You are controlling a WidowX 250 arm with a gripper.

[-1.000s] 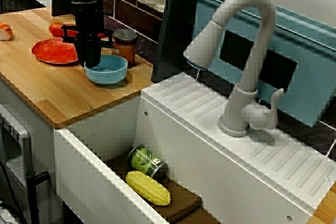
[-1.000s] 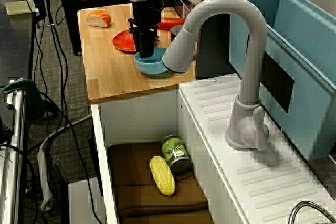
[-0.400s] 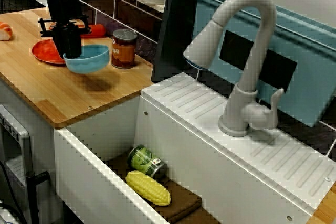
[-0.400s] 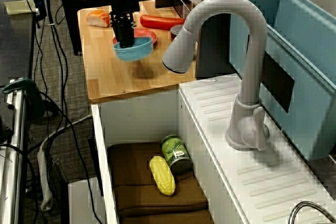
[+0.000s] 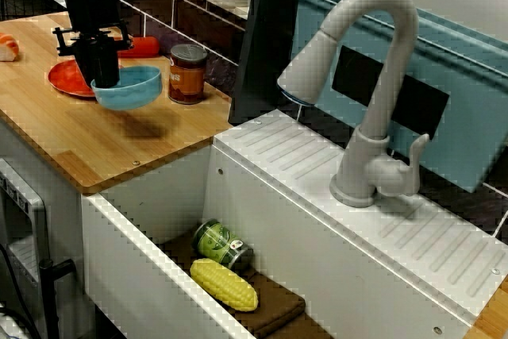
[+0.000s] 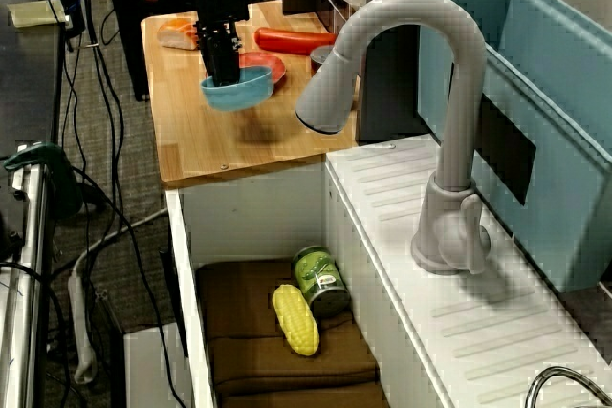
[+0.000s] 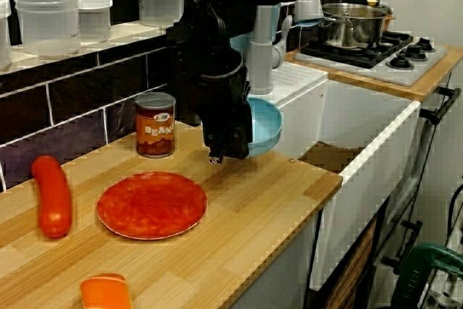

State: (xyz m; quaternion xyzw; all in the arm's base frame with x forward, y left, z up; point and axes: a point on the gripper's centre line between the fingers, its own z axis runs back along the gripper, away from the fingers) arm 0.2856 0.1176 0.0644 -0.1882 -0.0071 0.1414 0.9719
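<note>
Update: a second ago the blue bowl (image 5: 131,89) sat on the table (image 5: 103,148) just beside the can (image 5: 187,74). Now it's off the wood and has moved away from the can, toward the red plate (image 5: 67,78). In the faucet view its shadow falls on bare table below it, so nothing is touching underneath. In the last 0.4 s it only drifted slightly further the same way.

My fingers (image 5: 103,69) are clamped on the bowl's rim on the plate side. In the view across the table the bowl (image 7: 264,127) hangs off the sink side of them.

My read: the pick is done, the grasp survived the lift, and the bowl is in carry. It's a one-sided rim pinch, so a jolt could tip it.

Writing: the can (image 7: 155,127) reads "BEANS" in the view across the table; the small mark above that is too small to read. The print on the green can (image 5: 222,244) in the sink, beside the corn (image 5: 224,284), is unreadable. No writing shows on the bowl or plate.
</note>
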